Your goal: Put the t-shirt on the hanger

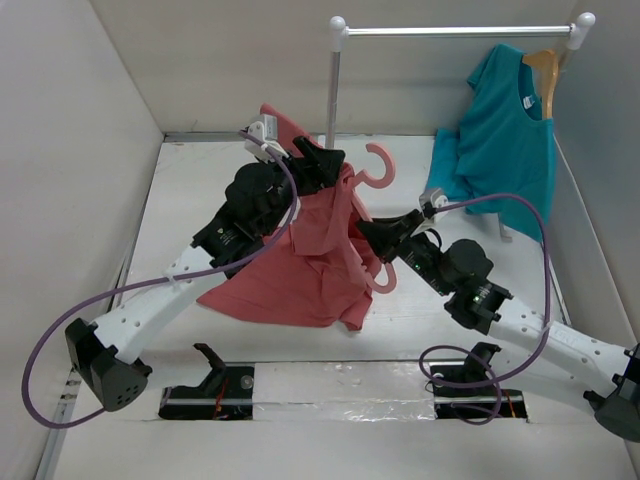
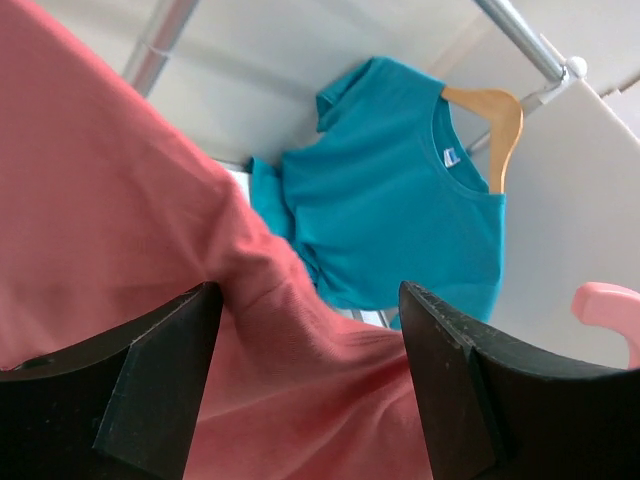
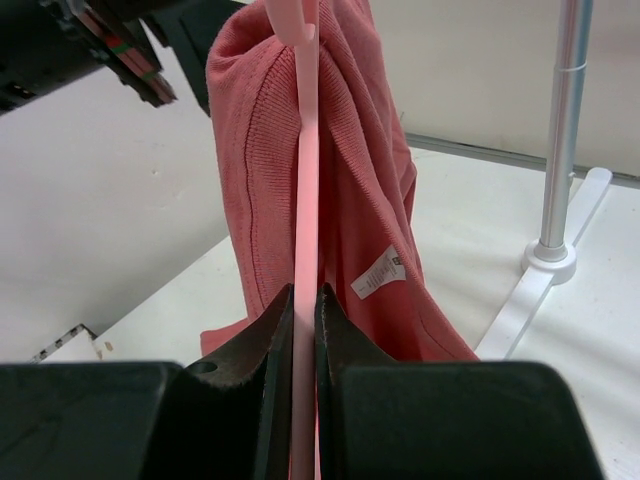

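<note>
Pinching hanger [image 3: 306, 200] in right fingers [image 3: 262, 400]; t-shirt [image 2: 120, 230] between spread left fingers [image 2: 155, 400].

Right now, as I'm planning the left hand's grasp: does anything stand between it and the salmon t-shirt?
Nothing visible does. The left hand is open and the salmon t-shirt lies right at its fingers; the teal t-shirt hangs well behind.

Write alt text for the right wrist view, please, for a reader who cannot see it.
The right claw is shut on the pink hanger, seen edge-on. The salmon-red t-shirt drapes over it, white tag showing; a silver rack pole stands at right.
</note>
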`<state>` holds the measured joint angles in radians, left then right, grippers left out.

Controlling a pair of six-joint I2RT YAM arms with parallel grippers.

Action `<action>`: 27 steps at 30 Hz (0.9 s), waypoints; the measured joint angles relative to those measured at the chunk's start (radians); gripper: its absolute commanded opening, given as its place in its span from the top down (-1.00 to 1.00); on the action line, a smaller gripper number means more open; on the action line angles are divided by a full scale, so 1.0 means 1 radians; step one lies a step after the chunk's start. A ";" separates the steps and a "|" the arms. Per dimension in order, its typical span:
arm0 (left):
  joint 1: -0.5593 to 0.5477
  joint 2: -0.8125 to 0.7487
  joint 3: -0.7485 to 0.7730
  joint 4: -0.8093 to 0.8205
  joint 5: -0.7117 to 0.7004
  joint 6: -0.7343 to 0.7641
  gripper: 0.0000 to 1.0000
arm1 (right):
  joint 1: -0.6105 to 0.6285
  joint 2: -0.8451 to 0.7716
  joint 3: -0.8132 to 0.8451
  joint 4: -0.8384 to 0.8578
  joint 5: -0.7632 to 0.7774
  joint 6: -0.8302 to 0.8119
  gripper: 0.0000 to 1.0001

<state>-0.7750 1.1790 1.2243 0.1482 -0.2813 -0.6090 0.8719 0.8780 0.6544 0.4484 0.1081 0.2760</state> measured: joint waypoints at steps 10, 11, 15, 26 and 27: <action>0.023 0.045 -0.039 0.061 0.103 -0.087 -0.30 | 0.013 0.066 0.020 0.030 0.009 -0.036 1.00; 0.027 0.047 -0.047 0.073 0.105 -0.097 -0.30 | 0.016 0.075 0.026 0.032 0.011 -0.041 1.00; 0.045 0.055 -0.082 0.135 0.114 -0.131 -0.25 | 0.054 0.114 0.054 0.047 0.052 -0.078 1.00; 0.053 0.080 -0.098 0.259 0.144 -0.208 1.00 | 0.112 0.247 0.109 0.090 0.162 -0.130 1.00; 0.049 0.073 -0.105 0.265 0.138 -0.198 1.00 | 0.114 0.253 0.109 0.089 0.161 -0.130 1.00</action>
<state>-0.7261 1.2518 1.1194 0.4133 -0.1429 -0.8066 0.9855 1.1309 0.7639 0.5377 0.2691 0.1459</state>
